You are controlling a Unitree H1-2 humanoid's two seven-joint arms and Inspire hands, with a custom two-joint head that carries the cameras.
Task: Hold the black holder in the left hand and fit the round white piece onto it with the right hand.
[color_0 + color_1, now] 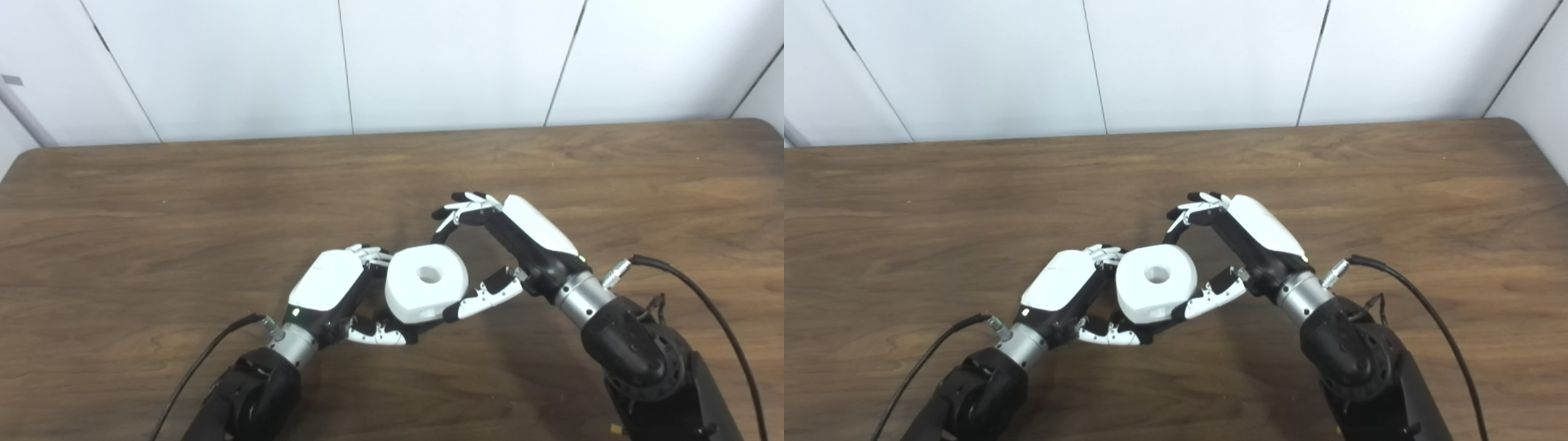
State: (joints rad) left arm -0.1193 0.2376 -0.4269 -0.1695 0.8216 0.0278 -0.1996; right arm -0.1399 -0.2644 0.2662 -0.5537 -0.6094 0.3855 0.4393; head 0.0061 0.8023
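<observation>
Although the black holder itself was almost wholly hidden, the round white plastic piece with a central hole (426, 283) sat directly above the place where the left hand (334, 288) was curled, bore axis pointing upward toward the cameras. Only a dark sliver showed beneath the piece's lower edge, and whether that was holder or finger could not be told. The left hand was closed from the left side around something under the piece, presumably the holder. The right hand (490, 251) bracketed the piece from the right: thumb against the near-right wall, upper fingers arched beyond the far edge, the index fingertip apparently touching it. Judged from this, seating depended on keeping the bore vertical over the holder. Both hands hung above the brown wooden table (153, 233).
</observation>
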